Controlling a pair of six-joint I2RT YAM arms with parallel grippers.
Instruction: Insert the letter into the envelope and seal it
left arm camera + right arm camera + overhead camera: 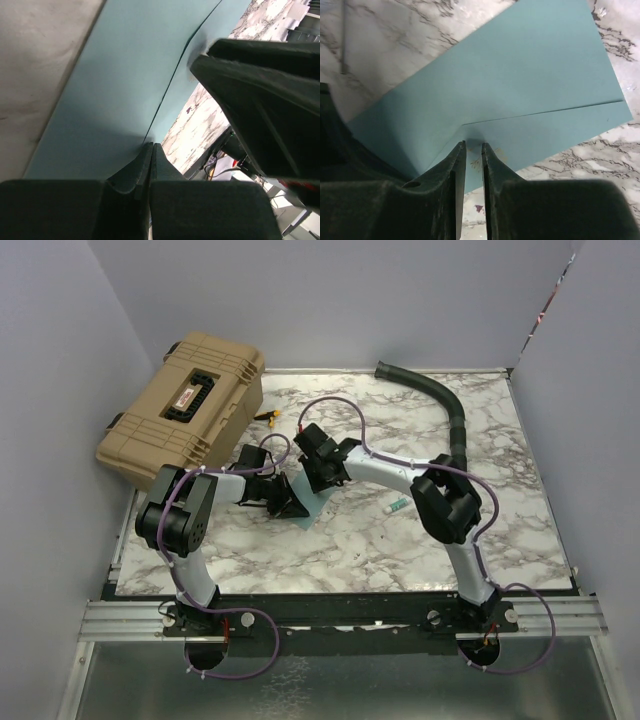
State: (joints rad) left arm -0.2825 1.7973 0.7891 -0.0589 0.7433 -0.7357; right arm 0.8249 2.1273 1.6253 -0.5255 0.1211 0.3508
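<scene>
The teal envelope lies flat on the marble table, mostly covered by both grippers in the top view. In the left wrist view the envelope covers the middle of the frame, with a flap edge running across it. My left gripper is shut, its tips touching the envelope by that edge. In the right wrist view my right gripper is almost shut with a narrow empty gap, tips down on the envelope at the flap's point. In the top view the left gripper and right gripper are close together. The letter does not show.
A tan tool case stands at the back left. A black corrugated hose curves along the back right. A small white-and-green tube lies right of the envelope. A small yellow object lies by the case.
</scene>
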